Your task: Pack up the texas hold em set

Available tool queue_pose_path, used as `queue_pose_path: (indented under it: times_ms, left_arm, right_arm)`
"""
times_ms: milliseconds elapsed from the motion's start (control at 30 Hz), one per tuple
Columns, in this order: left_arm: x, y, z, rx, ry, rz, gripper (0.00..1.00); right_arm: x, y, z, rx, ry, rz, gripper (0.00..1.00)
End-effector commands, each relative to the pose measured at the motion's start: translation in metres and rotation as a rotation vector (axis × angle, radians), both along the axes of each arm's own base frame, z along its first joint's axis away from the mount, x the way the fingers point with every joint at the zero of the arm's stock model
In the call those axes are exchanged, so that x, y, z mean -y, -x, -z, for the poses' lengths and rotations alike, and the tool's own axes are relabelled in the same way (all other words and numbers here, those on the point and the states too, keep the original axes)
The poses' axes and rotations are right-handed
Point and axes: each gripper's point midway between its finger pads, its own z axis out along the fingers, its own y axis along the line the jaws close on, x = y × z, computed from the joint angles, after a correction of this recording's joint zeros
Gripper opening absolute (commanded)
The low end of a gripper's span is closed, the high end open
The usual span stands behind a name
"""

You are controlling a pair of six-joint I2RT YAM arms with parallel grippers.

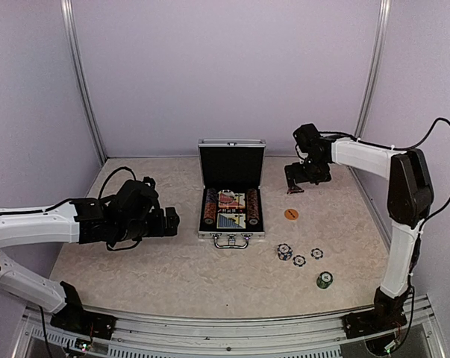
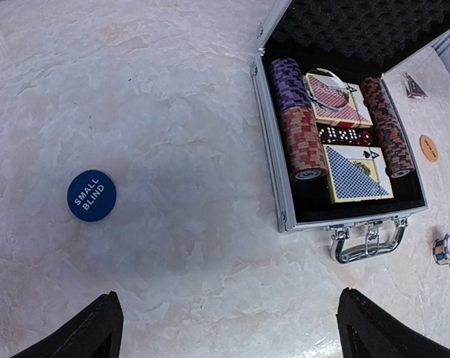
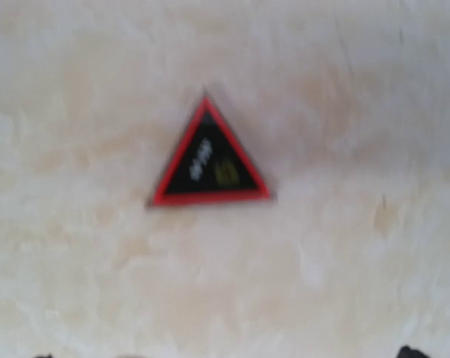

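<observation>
The silver case (image 1: 231,232) lies open mid-table, lid up, holding chip rows, two card decks and red dice (image 2: 344,136). A blue "SMALL BLIND" disc (image 2: 91,195) lies left of the case (image 2: 284,216); my left arm hides it in the top view. My left gripper (image 1: 172,221) is open and empty, low over bare table (image 2: 228,339) between the disc and the case. My right gripper (image 1: 295,183) hovers at the back right, open, above a black and red triangular marker (image 3: 210,160). An orange disc (image 1: 291,214) lies right of the case.
A small stack of blue-and-white chips (image 1: 285,251) (image 1: 299,261) (image 1: 316,253), two single ones and a green chip stack (image 1: 325,280) lie on the table front right of the case. The handle (image 1: 231,242) points toward me. Walls enclose the table on the back and both sides.
</observation>
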Motion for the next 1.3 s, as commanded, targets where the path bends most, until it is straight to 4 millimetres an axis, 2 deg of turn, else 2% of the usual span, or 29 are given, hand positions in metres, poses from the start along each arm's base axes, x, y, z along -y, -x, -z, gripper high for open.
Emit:
queue_pose_path:
  times_ms: [0, 300, 500, 700, 933, 1267]
  left_arm:
    - [0.002, 0.003, -0.005, -0.009, 0.014, 0.0, 0.99]
    - [-0.001, 0.006, -0.007, -0.02, 0.013, -0.014, 0.99]
    - [-0.002, 0.007, -0.006, -0.028, 0.016, -0.021, 0.99]
    - [-0.001, 0.007, -0.004, -0.036, 0.018, -0.022, 0.99]
    - [0.002, 0.007, -0.001, -0.043, 0.025, -0.024, 0.99]
    - [0.002, 0.008, 0.003, -0.049, 0.021, -0.024, 0.99]
  right_arm:
    - [-0.008, -0.03, -0.001, 0.04, 0.025, -0.098, 1.0]
    - [-0.009, -0.064, 0.027, 0.019, 0.048, -0.12, 1.0]
    - [-0.002, -0.073, 0.055, -0.038, 0.048, -0.094, 1.0]
    - [0.003, -0.074, 0.068, -0.066, 0.031, -0.085, 1.0]
    - [0.003, -0.066, 0.083, -0.111, 0.017, -0.088, 0.99]
    - [0.009, -0.063, 0.1, -0.143, 0.013, -0.066, 0.94]
